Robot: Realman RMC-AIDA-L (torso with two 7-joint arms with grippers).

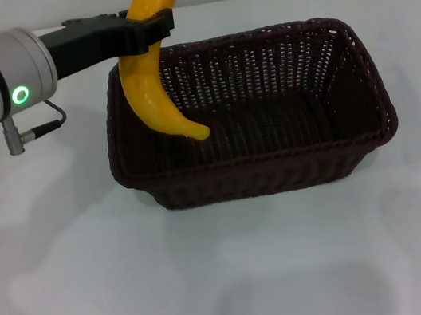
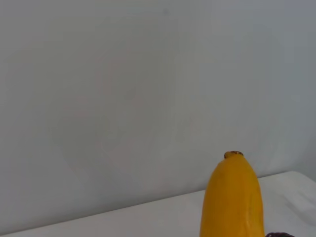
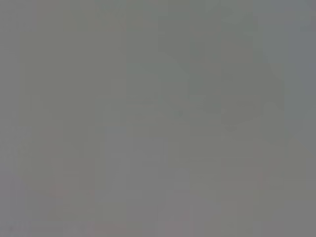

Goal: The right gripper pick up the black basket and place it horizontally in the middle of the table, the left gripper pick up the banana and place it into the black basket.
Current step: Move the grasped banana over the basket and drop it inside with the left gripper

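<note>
The black basket [image 1: 276, 163] stands lengthwise across the middle of the white table [image 1: 72, 294]. My left gripper [image 1: 147, 30] reaches in from the left above the basket's left end and is shut on the banana [image 1: 153, 94]. The banana hangs nearly upright, its lower tip inside the basket's left part, above the bottom, and its upper end out of the head view. The banana's end also shows at the lower right of the left wrist view [image 2: 232, 197]. My right gripper is out of view; the right wrist view shows only plain grey.
The left arm's silver segment with a green light [image 1: 20, 95] and a thin cable [image 1: 44, 127] hangs over the table's far left. Bare white tabletop lies in front of and beside the basket.
</note>
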